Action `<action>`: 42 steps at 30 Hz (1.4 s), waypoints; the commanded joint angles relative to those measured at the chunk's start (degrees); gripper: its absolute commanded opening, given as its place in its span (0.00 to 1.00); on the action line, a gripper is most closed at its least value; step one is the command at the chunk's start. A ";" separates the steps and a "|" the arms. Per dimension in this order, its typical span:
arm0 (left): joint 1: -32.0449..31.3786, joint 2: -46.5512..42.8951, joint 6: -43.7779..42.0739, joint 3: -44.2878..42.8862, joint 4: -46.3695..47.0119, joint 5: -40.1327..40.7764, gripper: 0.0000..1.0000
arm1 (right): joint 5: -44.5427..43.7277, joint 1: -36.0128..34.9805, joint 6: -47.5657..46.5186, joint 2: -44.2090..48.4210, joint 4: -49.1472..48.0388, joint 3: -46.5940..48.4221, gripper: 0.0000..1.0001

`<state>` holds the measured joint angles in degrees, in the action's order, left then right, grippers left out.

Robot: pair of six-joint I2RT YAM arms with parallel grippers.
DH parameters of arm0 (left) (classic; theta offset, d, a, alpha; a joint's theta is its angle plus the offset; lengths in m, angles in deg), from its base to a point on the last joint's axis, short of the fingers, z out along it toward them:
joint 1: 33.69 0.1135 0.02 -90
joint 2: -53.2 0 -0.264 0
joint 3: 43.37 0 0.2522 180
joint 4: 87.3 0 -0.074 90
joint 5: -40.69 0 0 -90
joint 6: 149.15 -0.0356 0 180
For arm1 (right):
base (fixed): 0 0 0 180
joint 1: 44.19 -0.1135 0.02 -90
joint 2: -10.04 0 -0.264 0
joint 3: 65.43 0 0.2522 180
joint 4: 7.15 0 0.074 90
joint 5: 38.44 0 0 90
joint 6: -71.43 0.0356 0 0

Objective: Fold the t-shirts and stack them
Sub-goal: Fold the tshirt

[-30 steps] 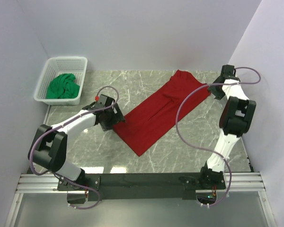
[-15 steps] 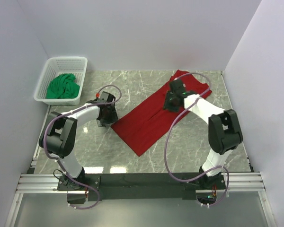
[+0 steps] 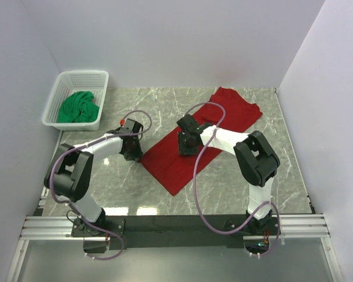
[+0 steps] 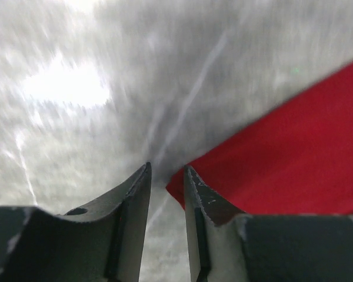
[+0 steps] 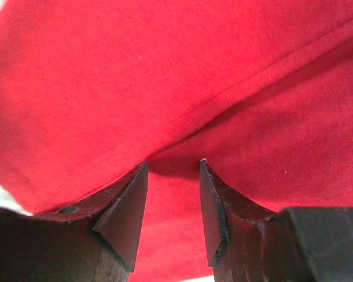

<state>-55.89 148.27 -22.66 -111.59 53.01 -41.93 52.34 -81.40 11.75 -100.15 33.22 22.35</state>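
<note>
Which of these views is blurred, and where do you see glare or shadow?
Left wrist: the table is smeared by motion blur, with a white glare patch upper left; right wrist: the red t-shirt is reasonably sharp, shadowed between the fingers; top external: sharp, with two glare patches at the table's front edge, left of centre.

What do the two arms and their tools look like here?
The left arm and right arm have white links, black joints and a looping mauve cable each. The left one carries a red spot near its wrist. The left tool and right tool have two dark wedge-shaped fingers each.
</note>
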 commanded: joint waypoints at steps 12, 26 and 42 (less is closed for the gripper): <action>-3.73 -20.33 5.96 12.36 -10.71 -8.09 0.53 | -2.08 -1.72 -3.16 15.08 9.59 -22.77 0.48; 6.19 -23.70 0.08 8.84 1.23 -2.19 0.97 | -6.10 -1.64 -3.53 17.04 7.58 -5.92 0.50; 6.90 -24.75 -0.89 10.51 4.57 -1.49 0.94 | -19.50 12.59 7.11 -10.37 1.59 25.11 0.48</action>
<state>-49.25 124.71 -22.55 -101.12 55.74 -44.69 36.10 -70.16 16.74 -106.36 36.42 41.41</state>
